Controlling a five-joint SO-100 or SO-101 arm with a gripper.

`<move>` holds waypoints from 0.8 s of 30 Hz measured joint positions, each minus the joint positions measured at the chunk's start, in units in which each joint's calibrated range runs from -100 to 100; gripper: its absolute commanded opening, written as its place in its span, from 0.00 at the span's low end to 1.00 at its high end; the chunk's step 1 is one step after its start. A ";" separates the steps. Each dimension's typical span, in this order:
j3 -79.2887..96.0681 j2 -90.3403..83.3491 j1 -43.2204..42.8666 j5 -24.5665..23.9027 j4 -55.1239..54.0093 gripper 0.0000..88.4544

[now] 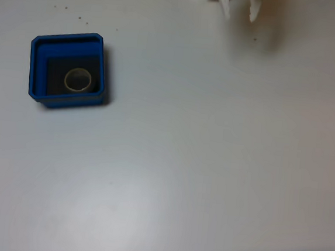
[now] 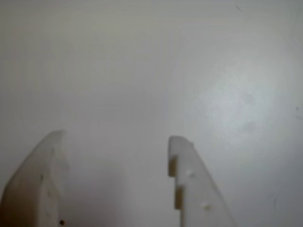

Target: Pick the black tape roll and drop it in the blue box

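White plastic hand (image 2: 116, 139), two tapered fingers, one notched, perhaps studded.

Gripper (image 1: 240, 13) cut off at top edge.

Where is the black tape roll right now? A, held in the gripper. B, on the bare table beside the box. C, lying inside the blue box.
C: in the fixed view the black tape roll lies on the dark bottom of the blue box; the gripper is open and empty.
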 measured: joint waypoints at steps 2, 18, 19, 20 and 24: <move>3.23 -1.86 0.00 0.00 0.00 0.22; 23.59 -21.85 0.00 0.00 0.00 0.22; 24.22 -22.78 0.00 0.00 0.00 0.22; 24.66 -23.54 0.00 0.00 0.00 0.22; 26.37 -25.06 0.00 0.00 0.00 0.22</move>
